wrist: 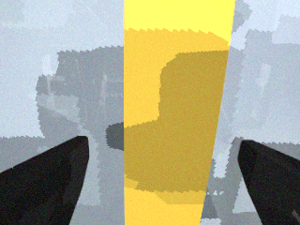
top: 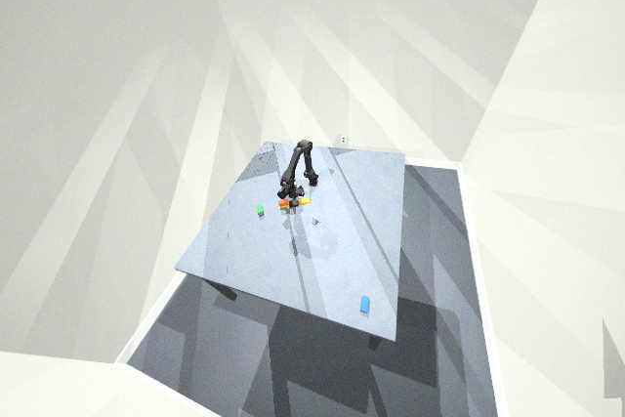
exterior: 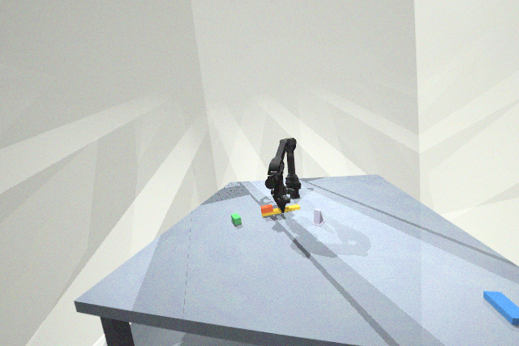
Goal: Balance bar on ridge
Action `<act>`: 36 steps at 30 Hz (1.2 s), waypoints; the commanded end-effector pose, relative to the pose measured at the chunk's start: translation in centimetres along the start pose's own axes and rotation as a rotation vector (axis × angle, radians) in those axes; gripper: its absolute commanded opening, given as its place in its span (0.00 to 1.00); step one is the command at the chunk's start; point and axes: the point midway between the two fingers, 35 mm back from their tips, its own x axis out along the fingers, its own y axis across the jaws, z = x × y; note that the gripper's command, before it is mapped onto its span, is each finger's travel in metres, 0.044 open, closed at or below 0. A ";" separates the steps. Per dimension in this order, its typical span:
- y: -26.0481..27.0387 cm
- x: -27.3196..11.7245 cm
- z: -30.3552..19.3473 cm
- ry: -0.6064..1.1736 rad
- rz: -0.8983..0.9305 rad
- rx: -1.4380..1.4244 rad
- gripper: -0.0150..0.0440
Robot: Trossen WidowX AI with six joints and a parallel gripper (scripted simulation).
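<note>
The yellow bar [top: 305,201] [exterior: 293,208] [wrist: 145,94] lies on the table, with a red-orange block [top: 283,203] [exterior: 267,209] on its left end in the top and exterior views. My gripper [top: 294,203] [exterior: 282,211] [wrist: 165,148] is open over the middle part of the bar. In the wrist view one fingertip is on each side of the bar, with a gap on both sides. The pale lilac ridge [top: 315,221] [exterior: 318,216] stands on the table to the right of the bar and nearer the top and exterior views, with nothing on it.
A green block [top: 260,210] [exterior: 236,219] lies left of the bar's red-orange end. A blue block [top: 364,304] [exterior: 501,306] lies far off near the front right corner of the table [top: 252,271] [exterior: 234,284].
</note>
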 end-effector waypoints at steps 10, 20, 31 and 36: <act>0.0 0.0 0.0 0.000 0.000 0.000 0.47; -0.2 -0.8 -0.1 0.000 0.000 0.000 0.25; -0.5 -3.5 -0.4 -0.001 -0.001 0.001 0.25; -0.5 -4.8 -0.5 -0.001 -0.001 0.001 0.25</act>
